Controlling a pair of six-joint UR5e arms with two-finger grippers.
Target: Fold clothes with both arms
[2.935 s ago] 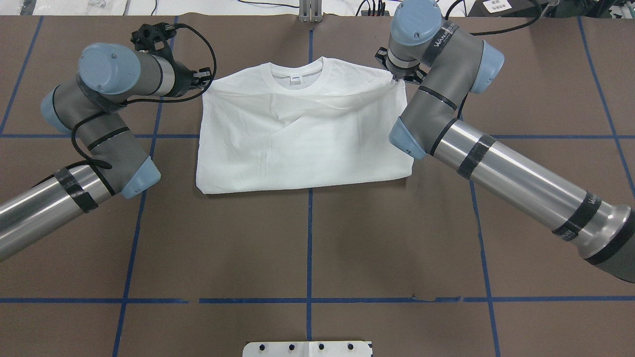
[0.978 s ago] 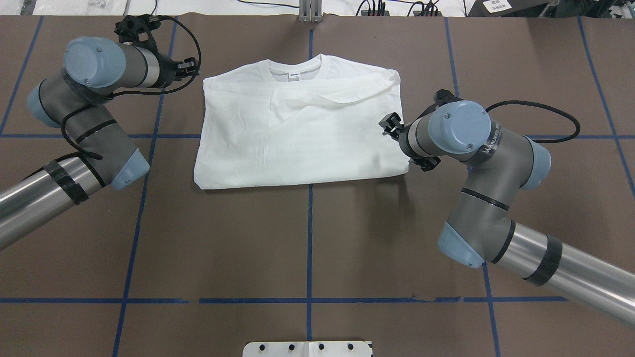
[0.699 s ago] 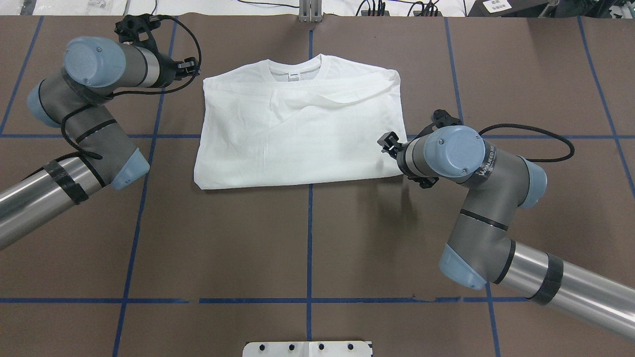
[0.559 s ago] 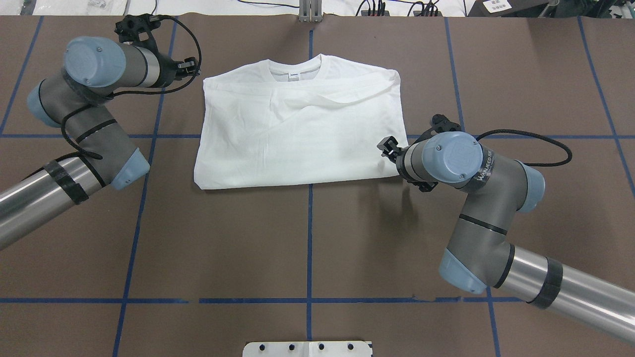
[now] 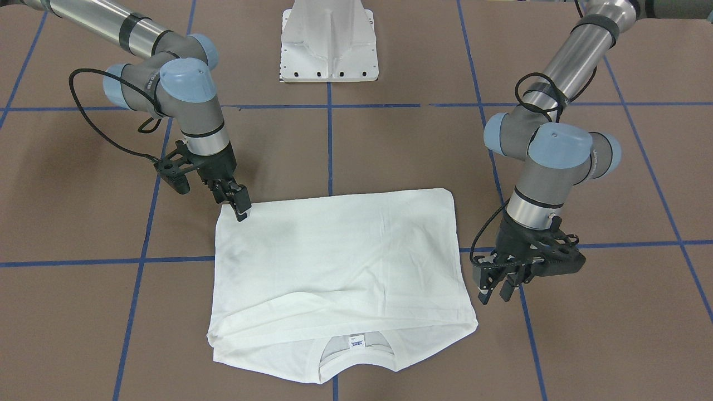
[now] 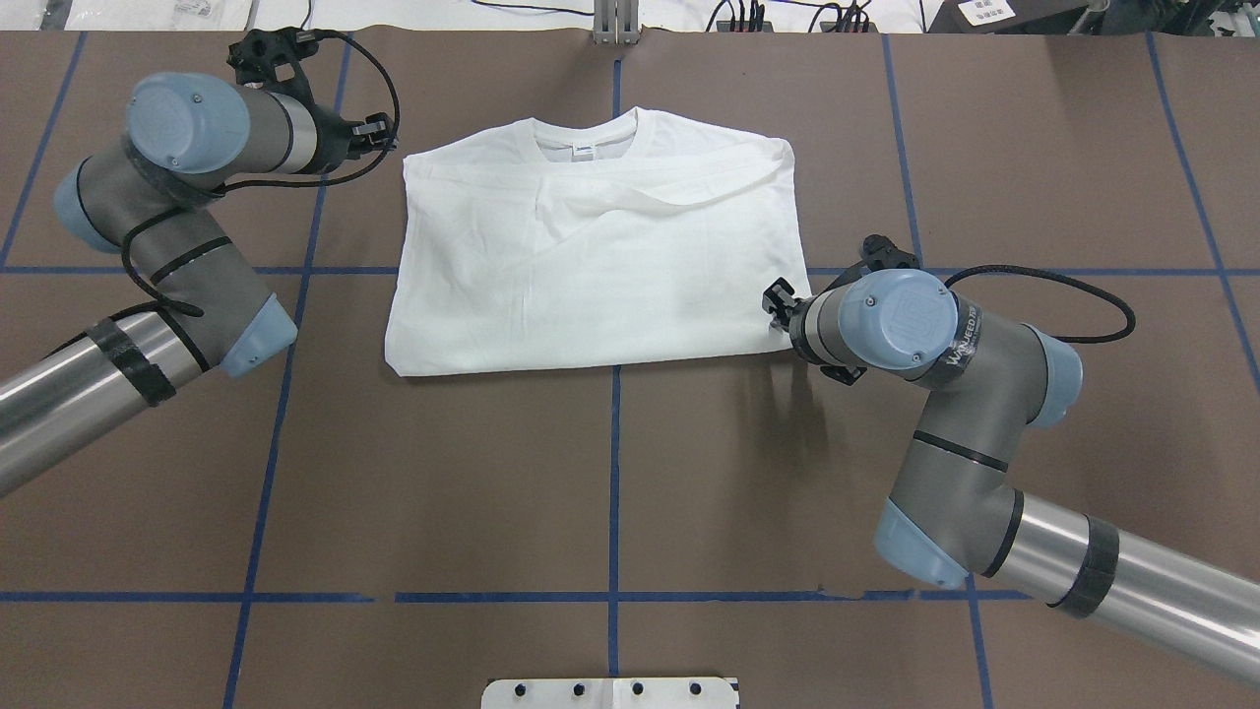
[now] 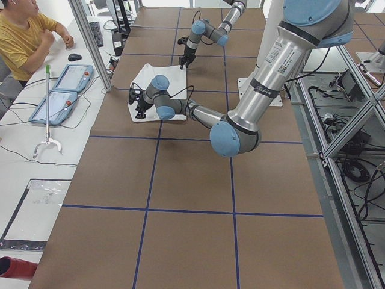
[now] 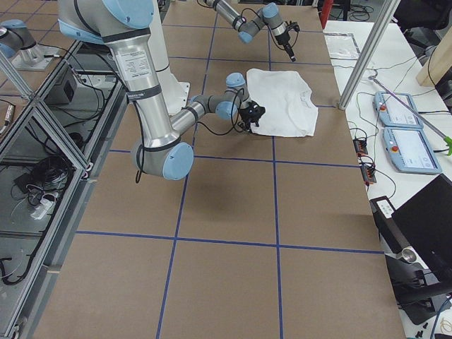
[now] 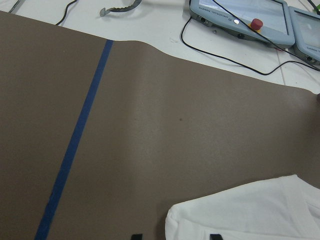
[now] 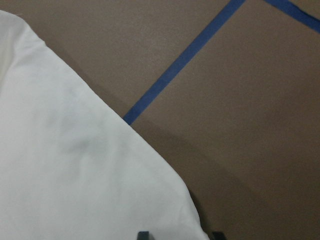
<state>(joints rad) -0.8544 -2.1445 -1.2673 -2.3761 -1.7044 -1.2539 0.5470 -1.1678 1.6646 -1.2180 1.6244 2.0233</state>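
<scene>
We see the half-folded white cotton T-shirt (image 6: 591, 266) flat toward the far edge of the brown blue-taped worktop (image 6: 443, 473), long axis L-to-R, black right gripper (image 5: 239, 210) spread at its near-right corner, black left gripper (image 5: 494, 291) also unclenched just beside its far-left corner, w/ room near-side.

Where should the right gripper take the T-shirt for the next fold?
Take the T-shirt by its robot-side right corner, sliding in low from outside the right edge. The cloth lies flat on the table there, and the open right gripper is at that corner, fingertips either side.
</scene>
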